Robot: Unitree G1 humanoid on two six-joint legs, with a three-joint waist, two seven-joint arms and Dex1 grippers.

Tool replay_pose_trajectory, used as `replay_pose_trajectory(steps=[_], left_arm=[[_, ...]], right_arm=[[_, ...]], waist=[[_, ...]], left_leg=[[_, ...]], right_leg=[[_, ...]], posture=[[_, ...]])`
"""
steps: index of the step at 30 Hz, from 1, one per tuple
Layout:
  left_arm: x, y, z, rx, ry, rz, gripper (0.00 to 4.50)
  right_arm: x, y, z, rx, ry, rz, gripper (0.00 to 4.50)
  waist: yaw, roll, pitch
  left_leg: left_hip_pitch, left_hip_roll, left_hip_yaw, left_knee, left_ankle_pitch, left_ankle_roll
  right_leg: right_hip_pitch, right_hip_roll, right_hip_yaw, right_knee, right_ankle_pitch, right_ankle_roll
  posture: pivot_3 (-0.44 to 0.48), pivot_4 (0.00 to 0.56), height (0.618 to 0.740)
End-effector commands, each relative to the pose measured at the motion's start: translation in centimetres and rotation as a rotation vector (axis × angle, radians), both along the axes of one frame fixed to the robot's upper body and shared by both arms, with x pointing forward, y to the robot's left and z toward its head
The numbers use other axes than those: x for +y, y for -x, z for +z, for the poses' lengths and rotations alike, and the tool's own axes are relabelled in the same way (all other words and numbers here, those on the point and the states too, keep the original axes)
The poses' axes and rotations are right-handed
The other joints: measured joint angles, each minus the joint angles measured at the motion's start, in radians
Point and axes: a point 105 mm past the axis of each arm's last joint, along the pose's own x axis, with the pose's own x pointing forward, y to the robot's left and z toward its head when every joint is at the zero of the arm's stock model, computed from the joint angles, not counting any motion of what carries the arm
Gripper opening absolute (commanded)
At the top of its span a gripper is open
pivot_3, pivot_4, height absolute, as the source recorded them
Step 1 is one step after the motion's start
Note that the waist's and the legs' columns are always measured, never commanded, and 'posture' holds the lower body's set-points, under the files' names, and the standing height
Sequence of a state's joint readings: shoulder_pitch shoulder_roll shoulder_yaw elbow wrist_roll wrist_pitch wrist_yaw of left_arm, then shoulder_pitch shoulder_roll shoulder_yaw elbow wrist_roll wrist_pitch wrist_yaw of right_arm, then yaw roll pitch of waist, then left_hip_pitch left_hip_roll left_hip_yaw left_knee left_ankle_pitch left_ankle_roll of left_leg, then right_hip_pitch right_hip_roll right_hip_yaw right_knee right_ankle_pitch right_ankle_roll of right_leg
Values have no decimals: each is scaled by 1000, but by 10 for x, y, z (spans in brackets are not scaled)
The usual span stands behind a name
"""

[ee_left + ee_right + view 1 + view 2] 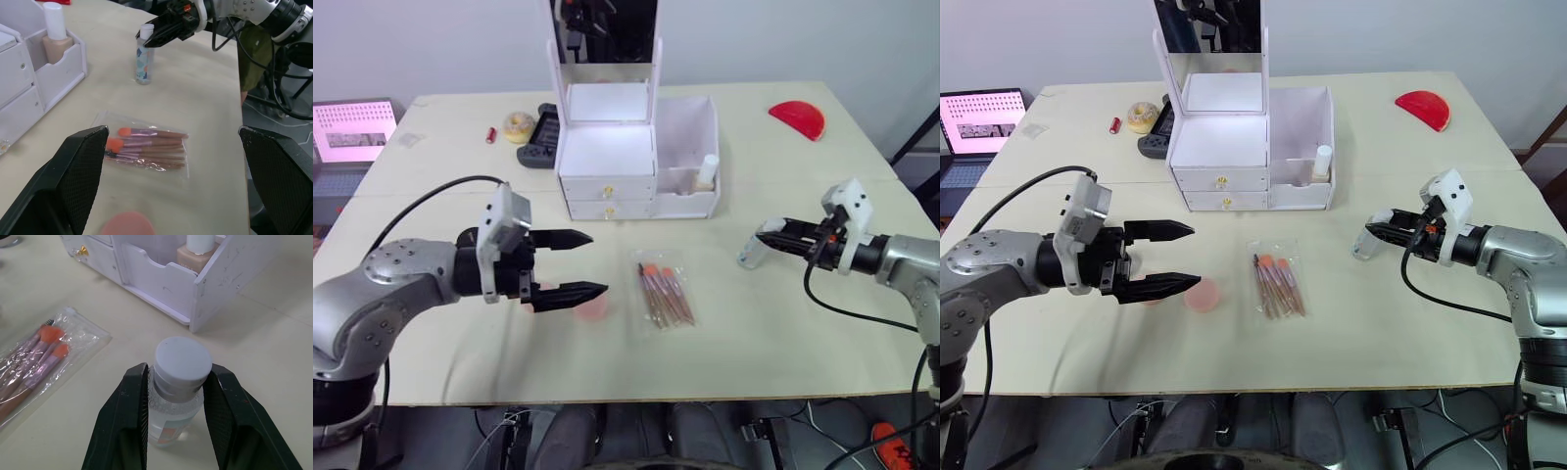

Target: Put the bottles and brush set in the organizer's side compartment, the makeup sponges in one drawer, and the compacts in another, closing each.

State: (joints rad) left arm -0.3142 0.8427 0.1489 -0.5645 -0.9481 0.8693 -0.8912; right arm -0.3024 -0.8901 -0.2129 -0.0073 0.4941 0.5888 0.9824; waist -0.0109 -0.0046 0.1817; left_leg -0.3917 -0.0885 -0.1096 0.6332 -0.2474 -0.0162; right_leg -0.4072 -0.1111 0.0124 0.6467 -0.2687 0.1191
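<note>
While the right gripper (171,396) pinches the neck of a small clear bottle (753,253), that bottle stands upright on the bench (783,333), right of the brush set (664,294) and near of the organizer (636,162). One finger sits on each side of the neck, just under the white cap.

Left gripper (578,264) hangs over the near left bench with fingers spread wide, holding nothing. A pink sponge (1203,295) lies on the bench below its lower fingertip, not touching it.

Brush set, in a clear bag, lies flat near of the organizer, between the two grippers.

Organizer stands at bench centre, both drawers shut. Its side compartment, on the right, holds a beige bottle (55,36) with a white cap, upright.

Far left of the organizer lie a dark game controller, a round yellow item (519,124) and a small red tube (492,135). A red half-round item (798,118) lies far right.
</note>
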Motion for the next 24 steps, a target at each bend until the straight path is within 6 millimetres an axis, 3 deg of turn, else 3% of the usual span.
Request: replay_pose_trajectory(steps=[1,5,16,19,24], left_arm=[[-1,4,4,-29,-8,-17,4500],[-1,5,3,-26,-10,-19,4500],[-1,4,2,-24,-12,-17,4500],[-2,4,2,-24,-12,-18,4500],[-3,3,3,-27,-11,-19,4500]], right_arm=[[5,0,16,-60,7,22,2542],[6,0,17,-67,5,18,4466],[7,10,29,-65,-34,46,4466],[8,11,29,-63,-33,46,3628],[6,10,25,-53,-16,41,1094]], waist=[[0,0,0],[0,0,0],[0,0,0],[0,0,0],[1,0,0]], left_leg=[[0,0,0,0,0,0],[0,0,0,0,0,0],[0,0,0,0,0,0],[0,0,0,0,0,0],[0,0,0,0,0,0]], right_leg=[[0,0,0,0,0,0],[0,0,0,0,0,0],[0,0,0,0,0,0],[0,0,0,0,0,0],[0,0,0,0,0,0]], posture=[[0,150,740],[0,150,740],[0,150,740],[0,150,740],[0,150,740]])
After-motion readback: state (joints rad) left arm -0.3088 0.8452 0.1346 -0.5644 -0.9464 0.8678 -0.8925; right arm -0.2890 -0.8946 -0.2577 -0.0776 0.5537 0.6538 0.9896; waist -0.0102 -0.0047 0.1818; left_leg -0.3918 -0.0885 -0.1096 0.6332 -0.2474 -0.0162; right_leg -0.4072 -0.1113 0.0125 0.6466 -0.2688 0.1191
